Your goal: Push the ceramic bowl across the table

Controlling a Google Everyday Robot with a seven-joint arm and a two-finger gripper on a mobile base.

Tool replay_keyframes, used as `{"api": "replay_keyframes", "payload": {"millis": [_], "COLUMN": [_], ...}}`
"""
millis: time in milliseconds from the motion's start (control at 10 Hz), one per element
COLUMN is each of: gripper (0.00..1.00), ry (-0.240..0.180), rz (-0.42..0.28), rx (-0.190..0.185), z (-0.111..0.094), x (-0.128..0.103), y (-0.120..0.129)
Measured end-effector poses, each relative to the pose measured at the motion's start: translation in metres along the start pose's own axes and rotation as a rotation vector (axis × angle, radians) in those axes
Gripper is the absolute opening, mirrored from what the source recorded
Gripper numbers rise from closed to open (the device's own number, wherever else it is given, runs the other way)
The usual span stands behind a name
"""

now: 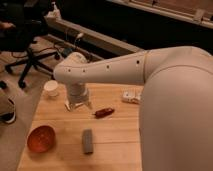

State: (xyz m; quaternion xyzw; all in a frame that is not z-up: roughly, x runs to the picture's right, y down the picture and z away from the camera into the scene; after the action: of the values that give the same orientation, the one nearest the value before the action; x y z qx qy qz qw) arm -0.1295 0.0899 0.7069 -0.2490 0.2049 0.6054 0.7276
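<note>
Here's the gripper (78,106), hanging at the far-left part of the table (120,145), its tips well above the wood, and I read it as released: the two fingers (68,106) stand apart with nothing between them. The big white arm (125,70) sweeps in from the right, filling that whole side. The ceramic bowl (41,138) sits well apart from the gripper, down in the near-left corner of the table, upright, glossy orange-red, close to the left edge. Nothing touches it. A small white cup (51,88) stands at the far-left edge, just beside the gripper. To the gripper's right lies a little red object (104,112), flat on the planks. Nearer to me, a grey block (88,141) lies lengthwise, right of the bowl. By the arm, a small white packet (131,96) rests on the far side of the tabletop. Off the table, back left, a black office chair (25,50) stands on the floor
</note>
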Motion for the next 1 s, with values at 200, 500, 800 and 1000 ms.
{"api": "replay_keyframes", "payload": {"millis": [200, 500, 800, 1000], "gripper": [0.65, 0.65, 0.65, 0.65], "ry": [-0.049, -0.077, -0.073, -0.081], "rz": [-0.134, -0.333, -0.548, -0.667], "rx": [-0.020, -0.059, -0.051, -0.027], "z": [-0.007, -0.013, -0.005, -0.001], "x": [-0.004, 0.017, 0.062, 0.083], "y": [0.040, 0.099, 0.156, 0.184]}}
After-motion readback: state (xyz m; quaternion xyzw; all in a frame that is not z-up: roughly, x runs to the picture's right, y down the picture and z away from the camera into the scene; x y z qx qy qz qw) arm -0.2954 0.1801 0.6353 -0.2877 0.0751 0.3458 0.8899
